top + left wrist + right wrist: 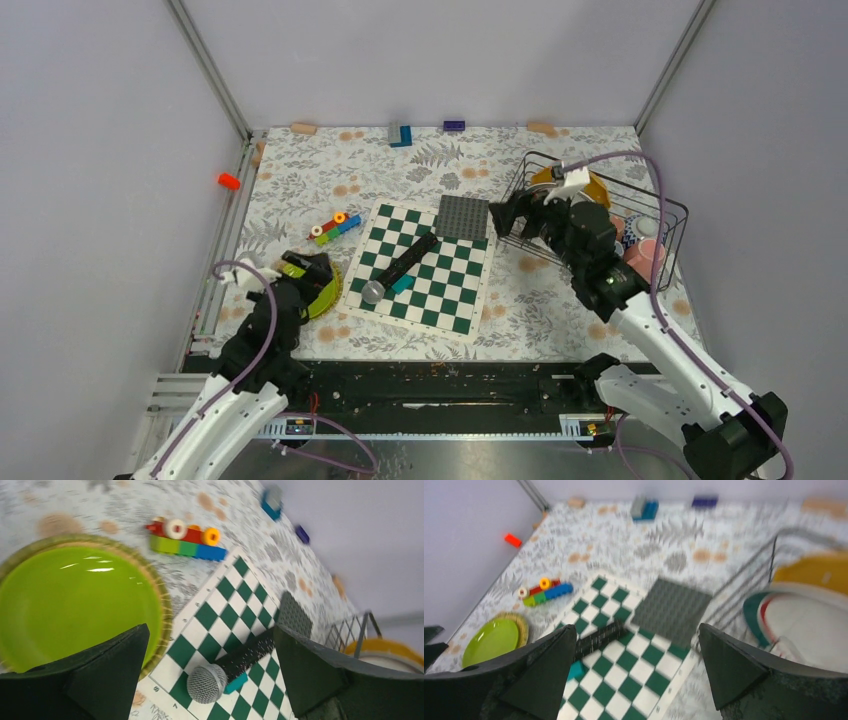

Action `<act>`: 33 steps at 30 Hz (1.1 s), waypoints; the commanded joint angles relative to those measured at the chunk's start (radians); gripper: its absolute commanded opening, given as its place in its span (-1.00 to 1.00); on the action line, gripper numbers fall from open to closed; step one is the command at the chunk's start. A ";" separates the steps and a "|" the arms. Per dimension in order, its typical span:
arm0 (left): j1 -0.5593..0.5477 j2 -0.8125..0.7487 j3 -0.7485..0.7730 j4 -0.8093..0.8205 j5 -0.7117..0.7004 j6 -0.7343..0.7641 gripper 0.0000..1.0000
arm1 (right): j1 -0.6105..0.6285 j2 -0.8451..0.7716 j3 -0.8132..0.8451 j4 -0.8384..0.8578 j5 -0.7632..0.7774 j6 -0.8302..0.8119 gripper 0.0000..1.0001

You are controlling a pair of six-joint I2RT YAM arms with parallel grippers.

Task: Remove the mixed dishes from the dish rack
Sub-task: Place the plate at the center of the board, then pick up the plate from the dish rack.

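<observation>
Surface: the table was covered with a floral cloth [420,165]. It was enclosed by pale grey walls [440,60], with metal posts in the far corners.

Reference: chessboard [425,270].

The dish rack [672,215] was found right of the chessboard, near the right wall. The yellow-orange plate [597,188], the red-and-white dish [804,620] and a pink mug [645,258] were seen inside it.

The right gripper [636,626] was held spread wide and empty, between the chessboard and the rack. The left gripper [210,627] was likewise spread and empty, over a green plate [75,605] left of the chessboard.

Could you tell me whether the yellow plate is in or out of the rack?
In: the plate stands inside the wire rack.
</observation>
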 commanded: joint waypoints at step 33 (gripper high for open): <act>0.003 0.630 0.167 0.494 0.699 0.604 0.98 | -0.398 0.520 0.708 -0.926 -0.178 -1.480 0.81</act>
